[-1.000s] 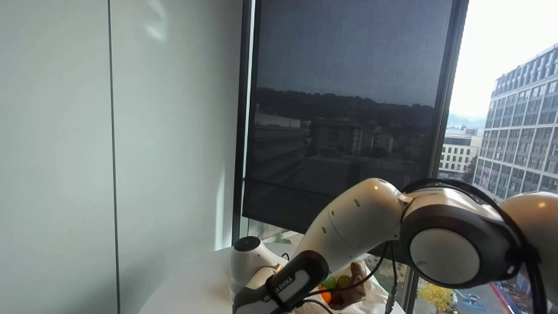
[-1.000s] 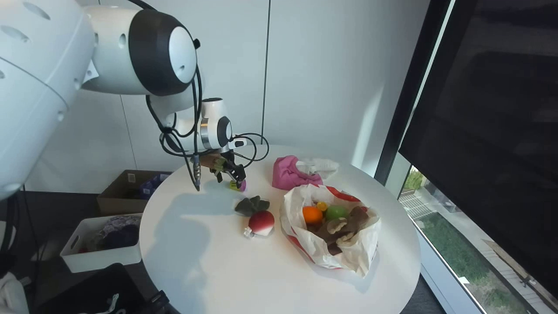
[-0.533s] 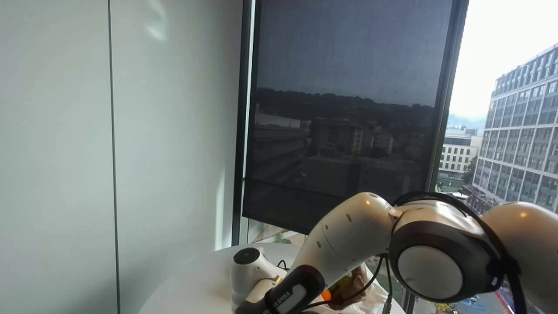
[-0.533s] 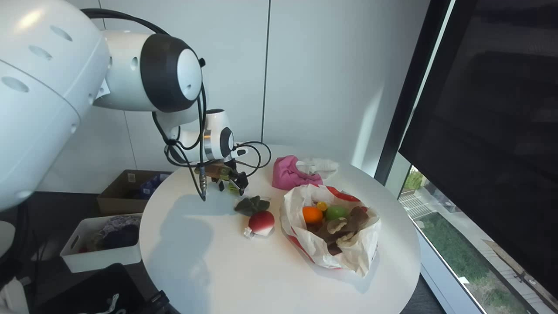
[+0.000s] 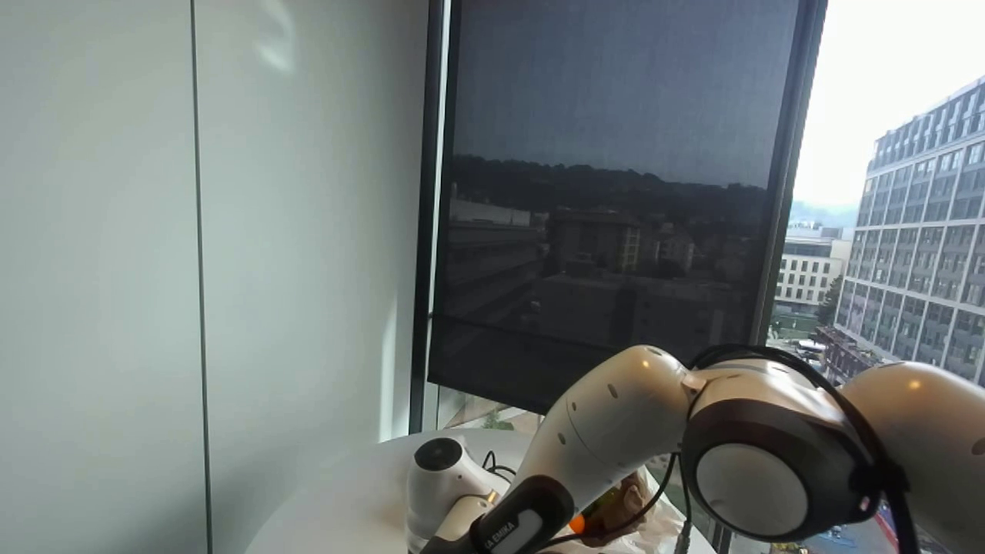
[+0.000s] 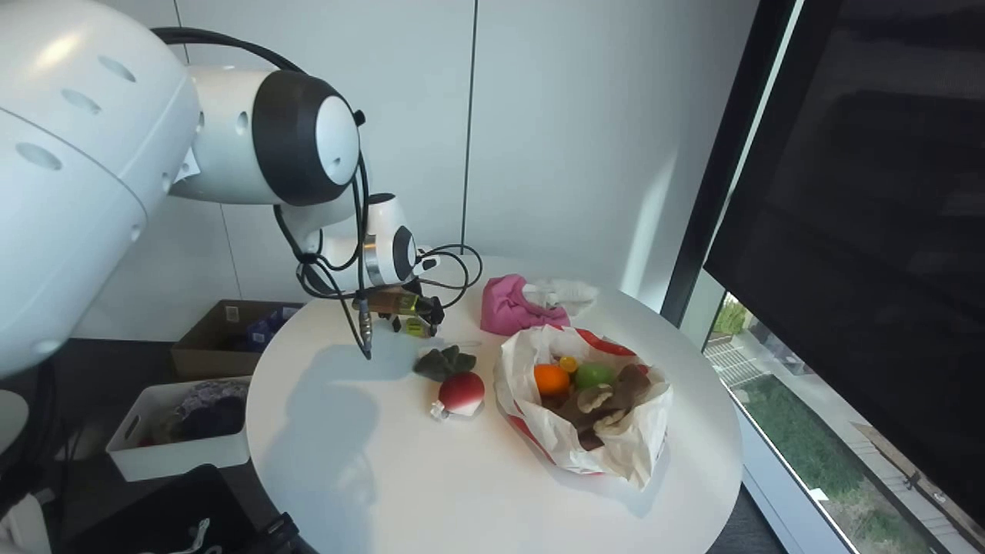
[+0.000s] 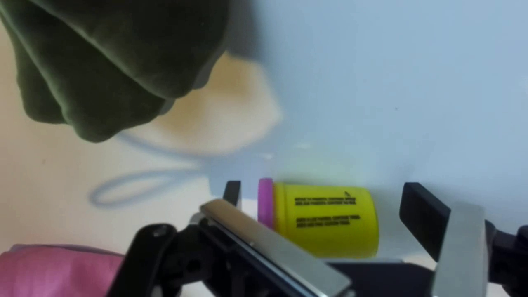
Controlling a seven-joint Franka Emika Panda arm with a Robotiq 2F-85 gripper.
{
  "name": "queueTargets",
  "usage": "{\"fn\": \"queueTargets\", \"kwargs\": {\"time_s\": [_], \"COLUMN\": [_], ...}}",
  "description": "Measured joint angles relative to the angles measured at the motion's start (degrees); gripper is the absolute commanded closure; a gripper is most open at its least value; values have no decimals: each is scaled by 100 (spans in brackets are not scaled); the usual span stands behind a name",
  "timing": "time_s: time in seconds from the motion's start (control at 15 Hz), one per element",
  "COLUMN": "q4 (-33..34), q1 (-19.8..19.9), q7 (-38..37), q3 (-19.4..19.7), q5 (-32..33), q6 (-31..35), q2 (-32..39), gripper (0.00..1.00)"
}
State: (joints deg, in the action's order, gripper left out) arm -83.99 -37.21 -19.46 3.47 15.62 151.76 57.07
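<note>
Looking down in the wrist view, find a yellow tub (image 7: 336,220) lying on its side on the white table (image 7: 392,82), purple lid (image 7: 265,200) towards the left edge. See the gripper (image 7: 329,206) set wide, one of its fingers (image 7: 425,220) out beyond each end of the tub, with gaps left at both and nothing held. See the fingertips low over the table. Notice dark green plush leaves (image 7: 107,62) at upper left and pink cloth (image 7: 62,272) in the lower left corner, both apart from the tub.

In an exterior view, see the white and black arm (image 6: 300,135) extended from the left, with the gripper low over the far part of the table, right at the tub. Spot the leaves nearer the camera, up against a round red and white plush (image 6: 462,392), and to the right a white and red bag (image 6: 645,446) with an orange (image 6: 551,379), a green fruit (image 6: 595,375) and brown lumps (image 6: 632,382) inside.

In an exterior view, see a dark shade (image 5: 608,231), a tall building (image 5: 916,231) to its right, and the arm arched across the lower right. Get only part of the bag and orange behind it, with gripper and tub hidden.
</note>
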Motion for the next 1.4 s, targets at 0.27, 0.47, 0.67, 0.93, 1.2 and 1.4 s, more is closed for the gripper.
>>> {"fn": "queueTargets", "kwargs": {"time_s": [0.27,0.47,0.67,0.93,1.2,1.4], "q4": [6,23,42,30,-122,-497], "q1": [3,4,-3,-31,-22,84], "q7": [162,208,272,189,-328,-767], "q3": [45,53,137,801,1745,2157], "q5": [1,1,43,425,987,1340], "q6": [63,69,65,14,-281,-675], "q2": [9,14,-61,-520,-1094,-1452], "gripper": [54,70,70,70,70,70]}}
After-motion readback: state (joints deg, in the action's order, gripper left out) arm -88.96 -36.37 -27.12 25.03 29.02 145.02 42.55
